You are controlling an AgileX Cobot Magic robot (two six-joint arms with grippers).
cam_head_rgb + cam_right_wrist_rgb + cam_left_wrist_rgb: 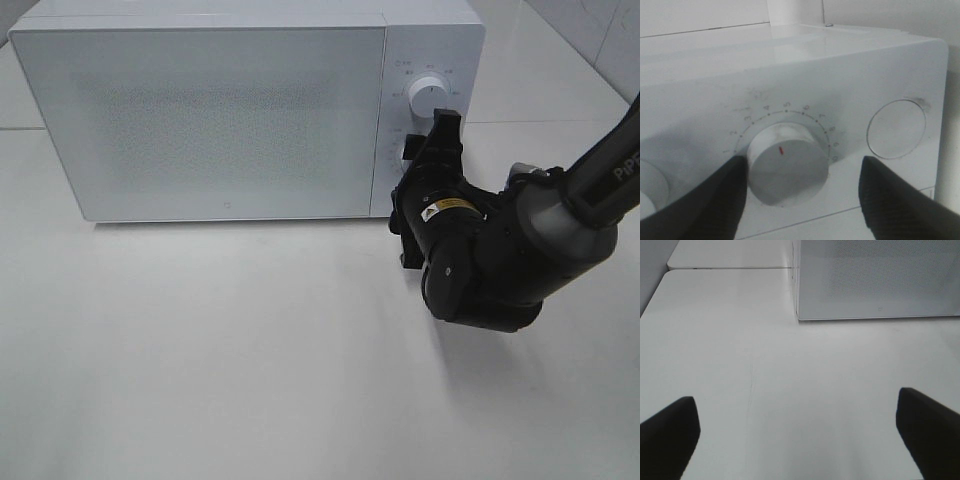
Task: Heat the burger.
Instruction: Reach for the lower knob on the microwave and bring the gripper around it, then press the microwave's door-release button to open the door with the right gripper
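Observation:
The burger is not in view. The white microwave (230,120) stands at the back of the table with its door shut. My right gripper (428,148) is at its control panel, just below the upper knob (430,97). In the right wrist view the gripper (802,170) is open, with its black fingers (715,200) on either side of a white dial knob (787,167) with a red mark. I cannot tell whether the fingers touch it. My left gripper (800,435) is open and empty over bare table, in front of the microwave (875,280).
A round white button (897,129) sits beside the dial on the panel. Part of another knob (647,187) shows on the dial's other side. The white table (200,350) spreads out in front of the microwave. The right arm (540,230) reaches in from the right.

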